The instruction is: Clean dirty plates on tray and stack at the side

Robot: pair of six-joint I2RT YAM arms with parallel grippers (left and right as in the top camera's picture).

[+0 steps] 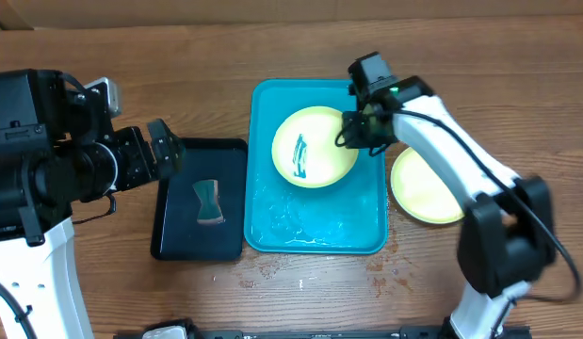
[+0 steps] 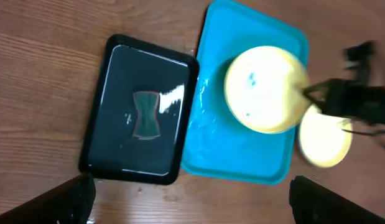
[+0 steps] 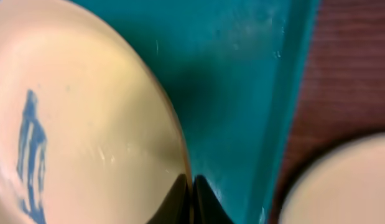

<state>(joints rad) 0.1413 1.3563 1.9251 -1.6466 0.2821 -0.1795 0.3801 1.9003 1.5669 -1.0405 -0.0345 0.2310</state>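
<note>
While the smeared plate (image 1: 324,151) in the tray (image 1: 319,226) is pinched by the right tool (image 1: 351,135), the left tool (image 1: 169,151) is held released left of the tray.

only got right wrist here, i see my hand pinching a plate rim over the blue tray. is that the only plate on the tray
Observer: Yes. The overhead view shows just that one dirty plate on the tray.
Operator: pale thing bottom right of my view, on the tray or off
Observer: Off. It is a second plate lying on the table to the right of the tray. No smear shows on the part the arm leaves uncovered.
Operator: wheres the left hand
Observer: The left hand is open over the upper left corner of a black tray that holds a sponge.
</note>
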